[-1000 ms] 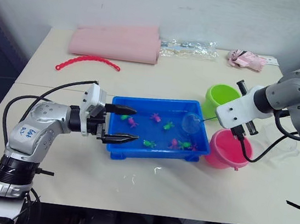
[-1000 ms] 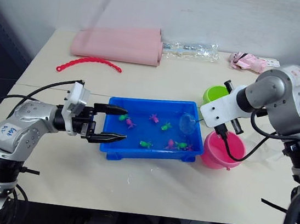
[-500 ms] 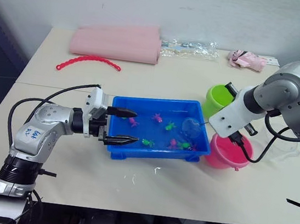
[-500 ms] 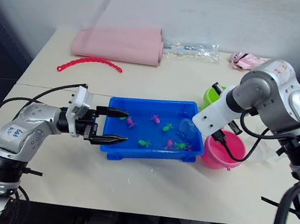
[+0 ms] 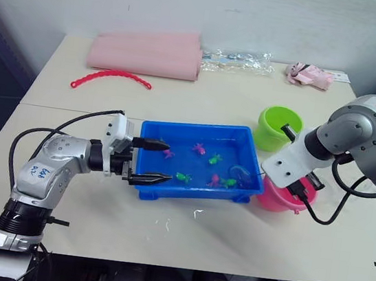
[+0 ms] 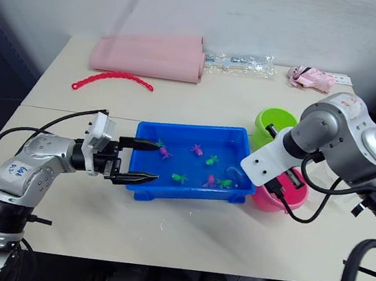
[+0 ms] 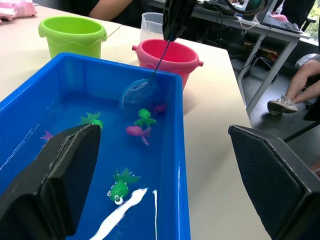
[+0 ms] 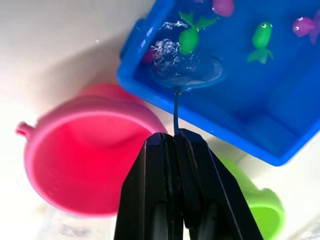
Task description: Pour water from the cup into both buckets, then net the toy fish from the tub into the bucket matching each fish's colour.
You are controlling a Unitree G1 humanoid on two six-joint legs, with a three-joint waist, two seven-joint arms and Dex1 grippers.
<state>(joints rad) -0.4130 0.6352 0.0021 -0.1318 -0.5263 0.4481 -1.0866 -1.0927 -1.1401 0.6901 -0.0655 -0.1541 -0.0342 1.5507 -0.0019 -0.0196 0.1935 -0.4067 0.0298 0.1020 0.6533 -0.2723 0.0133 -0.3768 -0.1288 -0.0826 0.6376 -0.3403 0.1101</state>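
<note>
The blue tub (image 5: 197, 124) holds water and several toy fish, among them a green one (image 5: 183, 177) and a pink one (image 5: 199, 147). My left gripper (image 5: 168, 161) is open, its fingers straddling the tub's left wall. My right gripper (image 8: 174, 136) is shut on the net's thin handle. The net's hoop (image 8: 187, 70) dips into the water at the tub's right end, beside a green fish (image 8: 189, 37). The green bucket (image 5: 278, 127) and pink bucket (image 5: 274, 197) stand right of the tub. The clear cup (image 7: 151, 25) is right of the pink bucket.
A folded pink cloth (image 5: 146, 52), a red beaded strip (image 5: 111, 76), a clear plastic bag (image 5: 237, 59) and a small pink bundle (image 5: 310, 75) lie along the table's far side. A person's leg (image 7: 295, 90) shows beyond the table's front edge.
My right arm has turned and moved the net a little at the tub's right end. The left gripper has hardly moved.
</note>
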